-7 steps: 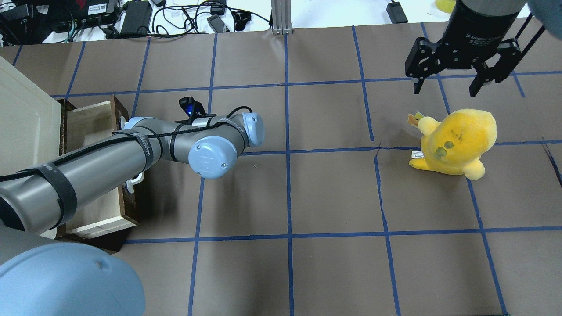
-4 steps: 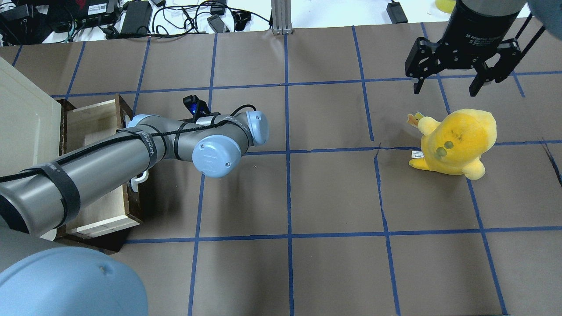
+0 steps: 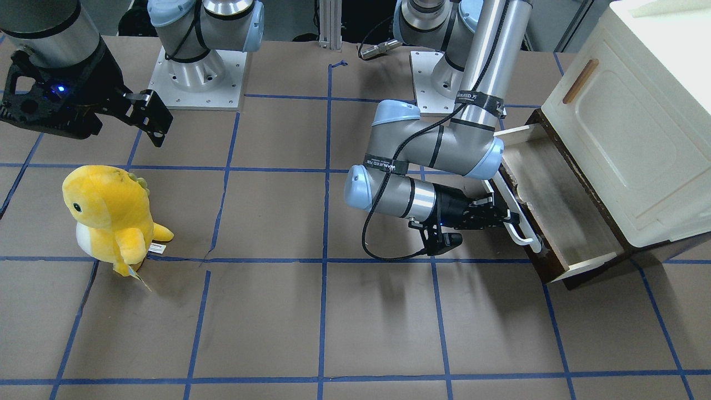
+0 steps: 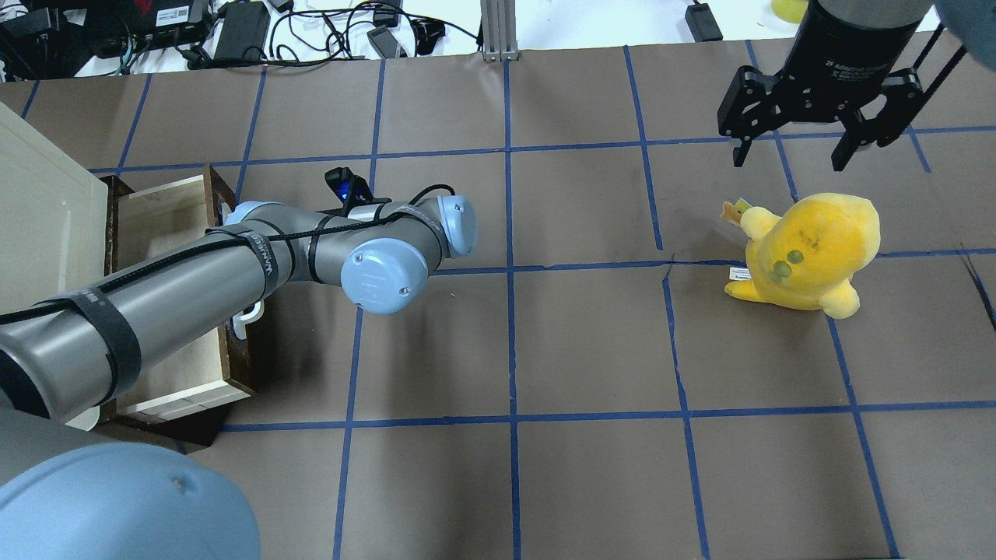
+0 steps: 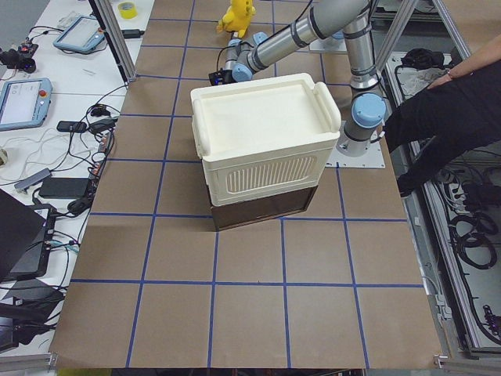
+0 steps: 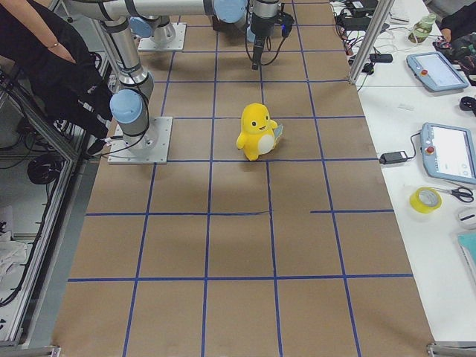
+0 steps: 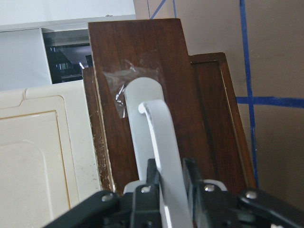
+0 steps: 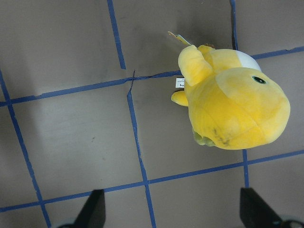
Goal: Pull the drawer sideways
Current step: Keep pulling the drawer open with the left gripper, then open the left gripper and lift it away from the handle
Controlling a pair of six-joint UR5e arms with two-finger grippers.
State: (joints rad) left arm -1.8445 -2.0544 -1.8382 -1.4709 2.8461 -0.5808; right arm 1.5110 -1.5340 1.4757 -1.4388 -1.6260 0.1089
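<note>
Overhead exterior view puts the wide shallow drawer with dark brown wooden front and pale wood inside (image 4: 175,365) at nine o'clock on the brown paper-covered table with its blue tape grid (image 4: 591,342). It is drawn partly out from under the cream-white cabinet (image 4: 47,210). The drawer front has slid a little further toward three o'clock than a second ago, then barely moved over the last half second. I judge the pull to be near its end or paused, with the task largely done. The left gripper (image 7: 170,175) has its jaws clamped narrowly on the drawer's long white bar handle (image 7: 159,137). The right gripper (image 4: 790,159) hangs at one o'clock, jaws spread wide and empty. It is near the yellow plush dinosaur toy (image 4: 809,253), which stands at three o'clock.
</note>
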